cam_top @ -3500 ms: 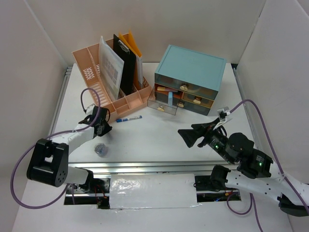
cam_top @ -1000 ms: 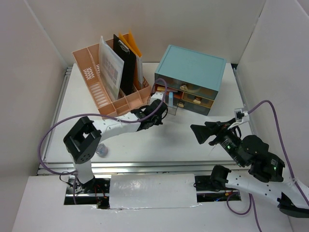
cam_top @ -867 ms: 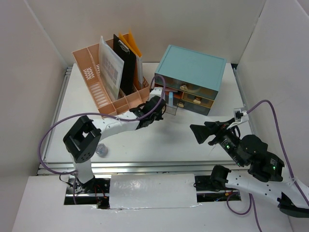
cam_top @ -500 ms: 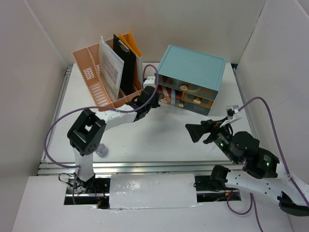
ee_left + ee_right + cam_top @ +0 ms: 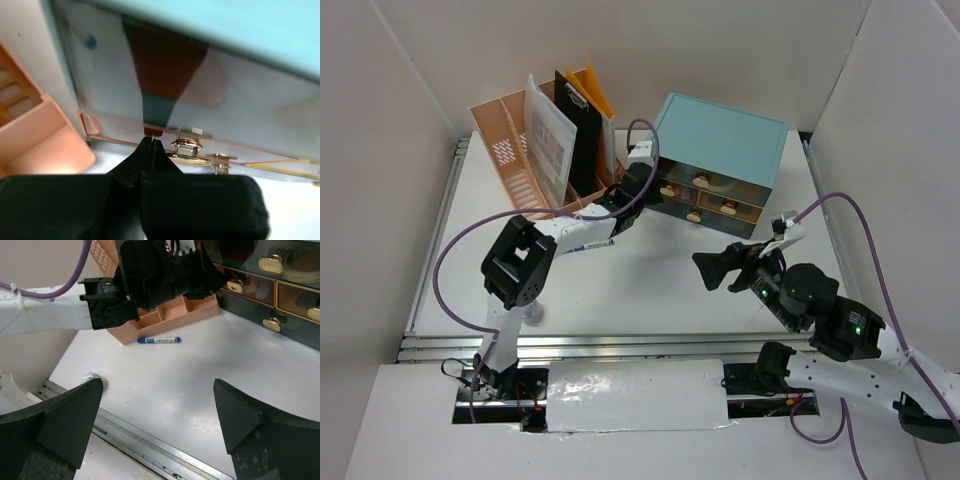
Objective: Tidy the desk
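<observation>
The white desk holds a teal drawer cabinet and a pink file organizer. My left gripper is shut and empty. Its tips press on the clear front of the cabinet's lower left drawer, just left of a brass knob. All drawers look closed from above. My right gripper is open and empty above the desk's middle. A blue pen lies on the desk in front of the organizer.
A small clear round object lies near the front left rail and also shows in the right wrist view. The organizer holds a black clipboard and folders. White walls enclose the desk. My left arm spans from the front left to the cabinet.
My left arm swung from the desk's left side to the cabinet, and the open lower left drawer is now pushed in. My right gripper drifted slightly toward the desk's back.
</observation>
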